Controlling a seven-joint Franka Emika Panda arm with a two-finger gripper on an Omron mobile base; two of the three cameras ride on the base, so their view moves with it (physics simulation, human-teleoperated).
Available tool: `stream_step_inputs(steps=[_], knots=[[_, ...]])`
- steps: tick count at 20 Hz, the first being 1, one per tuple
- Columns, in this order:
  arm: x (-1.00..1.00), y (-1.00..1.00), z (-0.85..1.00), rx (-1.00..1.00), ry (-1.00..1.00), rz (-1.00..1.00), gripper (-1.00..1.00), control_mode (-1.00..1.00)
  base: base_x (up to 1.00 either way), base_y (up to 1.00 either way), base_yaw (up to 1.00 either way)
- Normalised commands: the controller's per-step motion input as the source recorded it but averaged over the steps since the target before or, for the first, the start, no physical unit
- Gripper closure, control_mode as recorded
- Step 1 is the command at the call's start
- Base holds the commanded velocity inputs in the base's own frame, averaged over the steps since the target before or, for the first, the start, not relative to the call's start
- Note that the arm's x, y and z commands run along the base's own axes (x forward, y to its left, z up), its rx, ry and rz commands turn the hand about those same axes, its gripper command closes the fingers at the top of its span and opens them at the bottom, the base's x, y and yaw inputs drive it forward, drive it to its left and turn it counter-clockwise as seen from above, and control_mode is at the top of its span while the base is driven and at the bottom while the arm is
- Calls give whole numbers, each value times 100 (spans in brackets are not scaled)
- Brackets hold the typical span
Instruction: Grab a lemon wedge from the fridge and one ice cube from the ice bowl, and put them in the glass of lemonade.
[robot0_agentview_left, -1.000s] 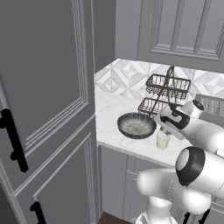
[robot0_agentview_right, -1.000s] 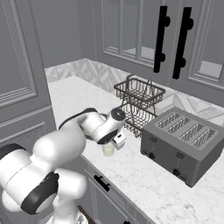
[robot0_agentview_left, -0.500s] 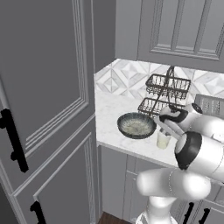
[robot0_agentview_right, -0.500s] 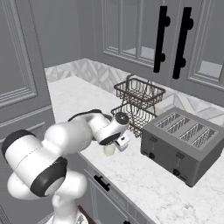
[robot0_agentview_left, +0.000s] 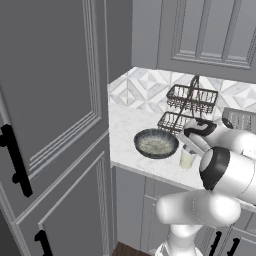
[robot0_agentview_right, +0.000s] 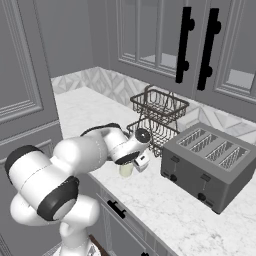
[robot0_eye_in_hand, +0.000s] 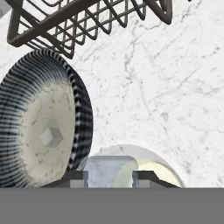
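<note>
Gripper (robot0_eye_in_hand: 109, 177): poised directly above the glass (robot0_eye_in_hand: 131, 168), fingertips a little apart with a pale bluish ice cube (robot0_eye_in_hand: 107, 168) between them. Whether the fingers grip the cube or have just let go cannot be told. The position over the rim suggests the drop-in step for the ice.

Glass of lemonade: at the front edge of the counter (robot0_agentview_right: 165, 200), pale yellow liquid visible; seen beside the bowl in the left base view (robot0_agentview_left: 187, 159) and under the hand in the right base view (robot0_agentview_right: 126, 170).

Ice bowl (robot0_agentview_left: 156, 143): dark, shallow, whitish contents, just beside the glass, on the side away from the toaster; one loose cube (robot0_eye_in_hand: 51, 136) lies inside it. Likely set close to keep the carry short.

Wire baskets (robot0_agentview_right: 159, 117): two-tier black rack, behind the glass, toward the tiled wall.

Toaster (robot0_agentview_right: 210, 162): beside the glass, well apart.

Lemon wedge: cannot be made out; whether it is already in the glass is unclear.
</note>
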Motion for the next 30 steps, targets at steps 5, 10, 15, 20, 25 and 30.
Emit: stream_step_inputs(steps=[5,10,15,20,25,30], knots=[[0,6,0,0,-5,0,-100,-100,0,0,0],[0,12,0,0,-4,-3,-100,-100,0,0,0],[0,7,0,0,-3,-3,-100,-100,0,0,0],[0,6,6,0,0,-2,-100,-100,0,0,0],[0,2,6,-3,3,0,-100,-100,0,0,0],[0,1,0,-8,5,0,-100,-100,0,0,0]])
